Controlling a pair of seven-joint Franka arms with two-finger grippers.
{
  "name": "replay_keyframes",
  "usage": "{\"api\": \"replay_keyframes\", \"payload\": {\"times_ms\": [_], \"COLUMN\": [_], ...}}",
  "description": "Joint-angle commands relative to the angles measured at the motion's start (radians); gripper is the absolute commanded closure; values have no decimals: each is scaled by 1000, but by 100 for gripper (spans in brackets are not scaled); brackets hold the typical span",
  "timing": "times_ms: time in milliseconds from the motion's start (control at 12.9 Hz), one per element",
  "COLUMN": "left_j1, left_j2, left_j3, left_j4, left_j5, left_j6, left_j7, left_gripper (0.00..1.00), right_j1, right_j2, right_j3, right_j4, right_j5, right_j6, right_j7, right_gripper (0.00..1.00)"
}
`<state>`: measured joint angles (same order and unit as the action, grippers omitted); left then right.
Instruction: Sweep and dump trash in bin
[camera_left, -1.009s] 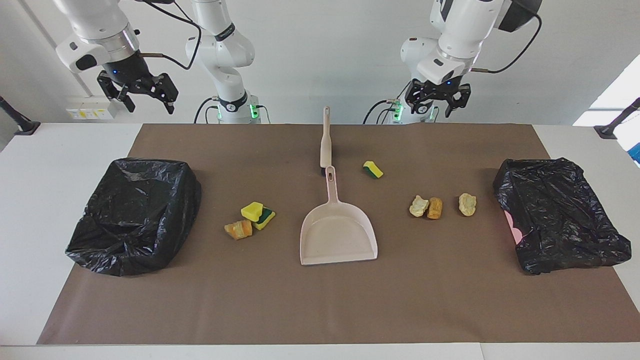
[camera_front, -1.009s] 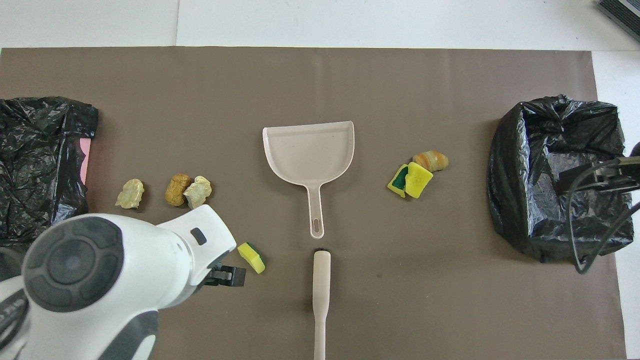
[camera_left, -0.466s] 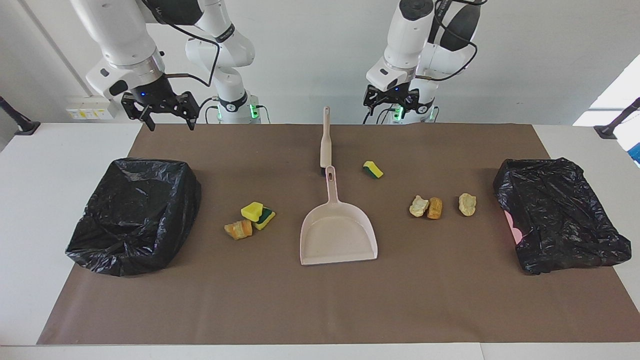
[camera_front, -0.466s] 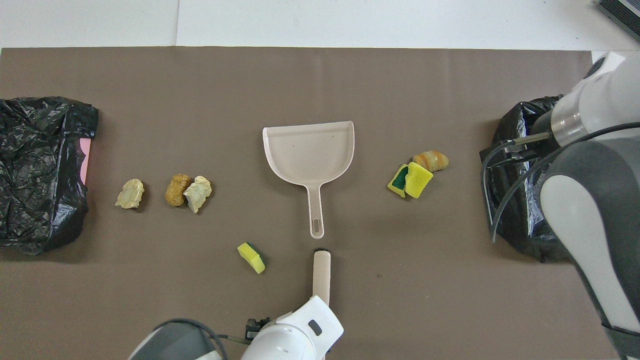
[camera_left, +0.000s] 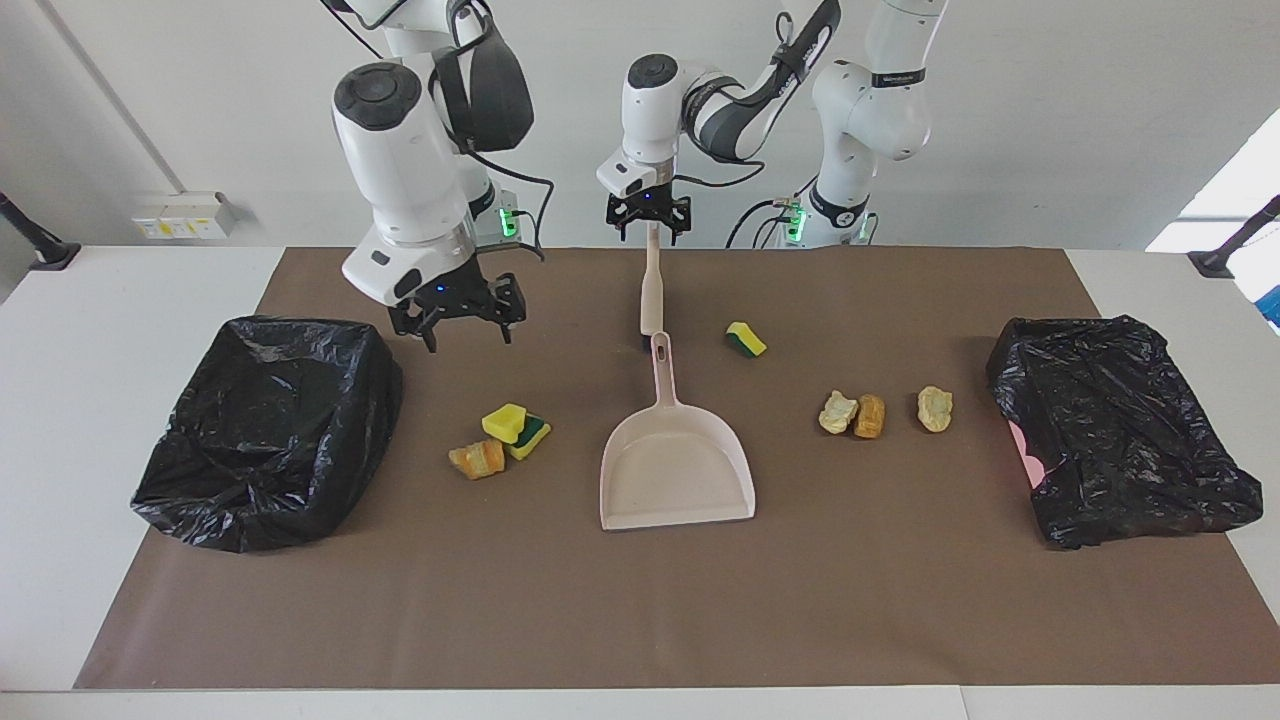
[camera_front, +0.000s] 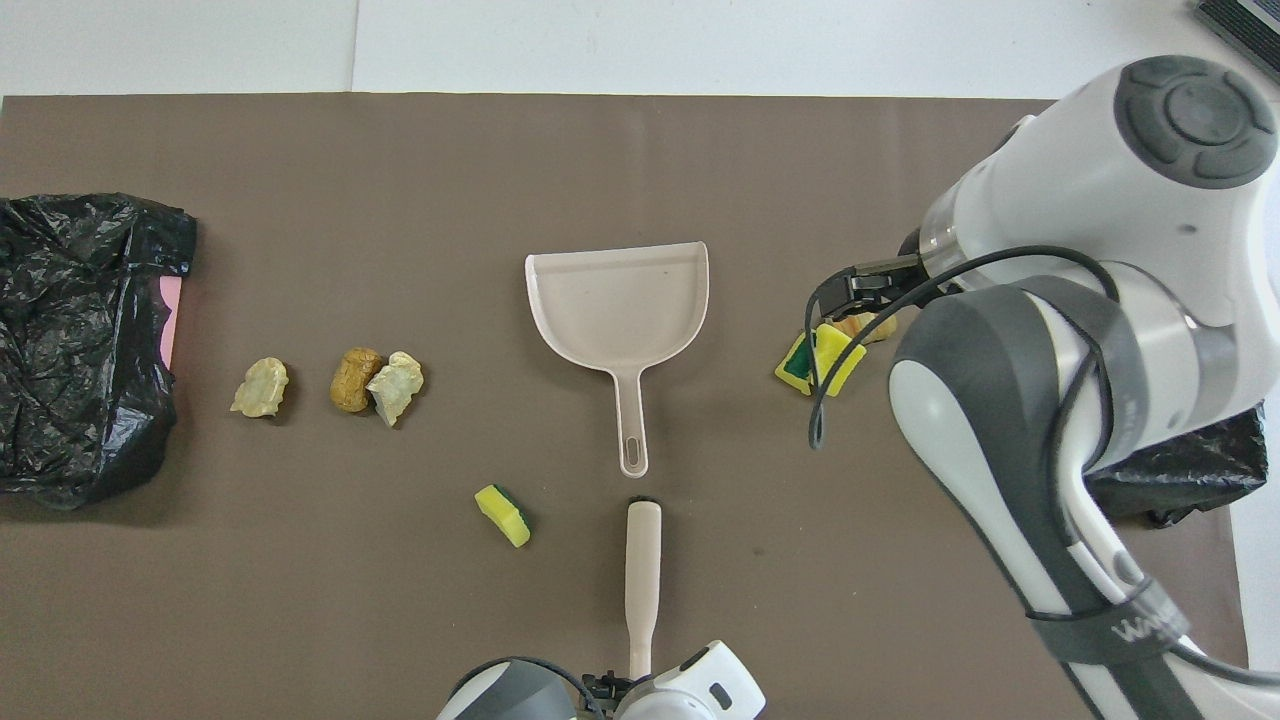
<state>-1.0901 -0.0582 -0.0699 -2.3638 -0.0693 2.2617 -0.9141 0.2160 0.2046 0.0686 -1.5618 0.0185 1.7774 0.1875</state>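
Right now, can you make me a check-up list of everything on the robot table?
Surface: brown mat on a white table.
Job's things: sponge pieces, bread-like lumps, dustpan, brush, two black-lined bins.
Clutter: nothing seen.
Grippers: left end effector at the brush handle's tip; right end effector open, over the mat beside a bin.
Cables: black, along both arms.
Surroundings: white wall.
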Motion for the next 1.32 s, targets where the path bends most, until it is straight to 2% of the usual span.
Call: {"api": "replay_keyframes", "payload": {"times_ms": [0,78,233,621,777,854,932,1009,1242], "left_j1": [-47,-47,-39,-39,-37,-37,-27,-8,21], "left_j2": [79,68,25,20,20,18,6,-12,-29], "left_j3": [22,24,24,24,24,25,30,30,32], "left_j4": [-8,-2,18,15,15,15,18,18,18], "left_j5": [-4,-3,-3,-3,-3,-3,-3,-3,-3], "left_j6": [76,70,-20,-59,-63,-65,-77,-95,-137], "left_j7": [-29,-32,-34,-31,-32,-26,-19,-16,7], "left_gripper": [0,0,0,0,53,86,100,100,100], "right_j1": [58,72,139,252,304,309,322,357,368], "right_j2": [51,67,107,196,225,239,255,260,250], "right_j3": [-3,-1,-3,-4,-4,-3,-3,-3,-3], "right_j4": [9,11,11,12,13,12,12,9,-47], "right_j5": [18,21,17,2,-27,-34,-34,-20,-29], "right_j6": [57,83,137,235,261,273,286,300,306], "right_j7": [99,125,180,383,449,457,460,460,443], "right_gripper": [0,0,0,0,0,0,0,0,0]}}
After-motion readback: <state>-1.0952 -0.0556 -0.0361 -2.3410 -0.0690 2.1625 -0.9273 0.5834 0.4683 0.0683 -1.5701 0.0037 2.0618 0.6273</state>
